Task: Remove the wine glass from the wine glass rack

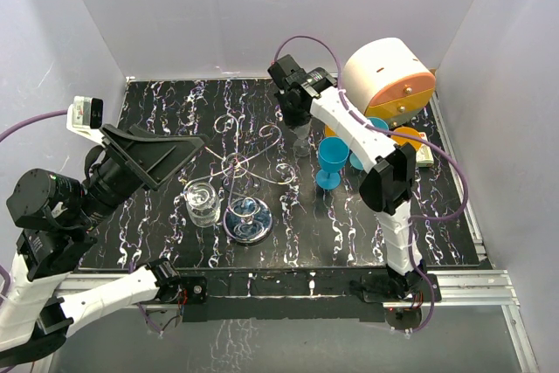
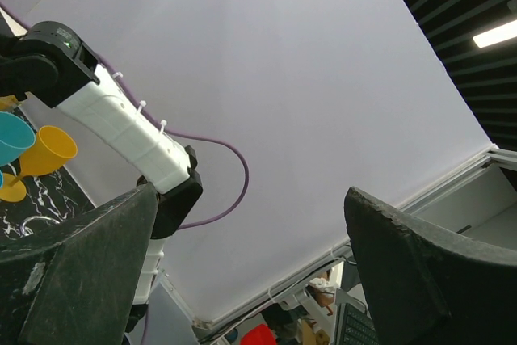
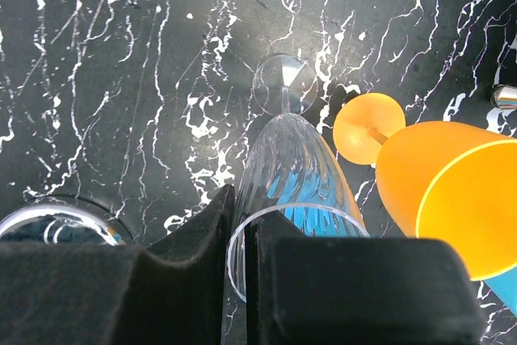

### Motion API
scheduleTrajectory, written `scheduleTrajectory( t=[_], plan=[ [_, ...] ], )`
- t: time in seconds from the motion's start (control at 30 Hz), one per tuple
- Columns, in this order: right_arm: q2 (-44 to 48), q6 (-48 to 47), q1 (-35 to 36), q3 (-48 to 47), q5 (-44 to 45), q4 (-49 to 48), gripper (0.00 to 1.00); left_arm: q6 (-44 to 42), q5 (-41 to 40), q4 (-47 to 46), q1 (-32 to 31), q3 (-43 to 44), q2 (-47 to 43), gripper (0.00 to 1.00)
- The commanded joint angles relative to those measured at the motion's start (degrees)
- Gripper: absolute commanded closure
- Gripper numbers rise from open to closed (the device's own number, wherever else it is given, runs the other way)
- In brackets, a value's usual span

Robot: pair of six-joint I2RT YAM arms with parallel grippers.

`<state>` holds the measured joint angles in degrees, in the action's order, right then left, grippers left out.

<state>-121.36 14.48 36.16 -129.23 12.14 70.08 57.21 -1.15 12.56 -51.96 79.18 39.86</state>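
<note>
Counter (image 1: 349, 235): black with white marbling, carrying the things below.
Drum (image 1: 384, 72): cream body with an orange face, on its side, well behind and to the right of the wine glass rack (image 1: 248, 214).
Left claw (image 2: 250, 199): jaws spread wide with nothing between them, raised above the counter left of the rack.
Wine glass rack: silver wire, upright on its round shiny base mid-counter, scroll arms spreading from the post.
Right claw (image 3: 241, 208): narrow, pinching the rim of the wine glass (image 3: 291, 159) from above, behind and right of the rack.
Wine glass: clear with a ribbed bowl, off the rack, just past its right-hand scrolls.
Wine glass axis: stem near vertical, rim up in the claw, round foot down at the counter. I cannot tell whether the foot touches.
Blue goblet (image 1: 332, 156): upright, right of the rack, just beside the wine glass.
Orange goblet (image 3: 436, 183): farther right of the rack, close to the wine glass.
Second glass (image 1: 203, 203): clear, just left of the rack's base.
Writing: a red mark on the drum's cream body (image 1: 85, 113), too small to read.
</note>
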Motion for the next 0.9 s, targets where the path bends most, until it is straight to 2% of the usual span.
scheduleTrajectory(
  t=[0.0, 0.17, 0.37, 0.63, 0.87],
  plan=[
    [-0.42, -0.43, -1.50, -2.18, -0.31, -3.31, 1.00, -0.52, -0.87, -0.27, 0.00, 2.03, -0.74, 0.01],
    [-0.60, -0.72, -2.73, -1.57, -1.29, -3.42, 1.00, -0.44, -0.87, -0.24, 0.02, 2.03, -0.74, 0.01],
    [-0.75, -0.88, -3.88, -2.31, -4.02, -3.11, 0.88, -0.44, -0.46, -0.58, 0.02, 2.12, -0.18, 0.01],
    [1.39, -0.36, -4.41, -6.85, -3.91, -0.51, 0.62, 0.07, -0.52, -0.57, 0.02, 1.71, -0.35, 0.01],
    [10.13, 1.69, -4.43, -7.00, -5.88, 1.02, 0.43, 0.24, -0.43, -0.52, 0.02, 1.18, -0.91, 0.01]
  ],
)
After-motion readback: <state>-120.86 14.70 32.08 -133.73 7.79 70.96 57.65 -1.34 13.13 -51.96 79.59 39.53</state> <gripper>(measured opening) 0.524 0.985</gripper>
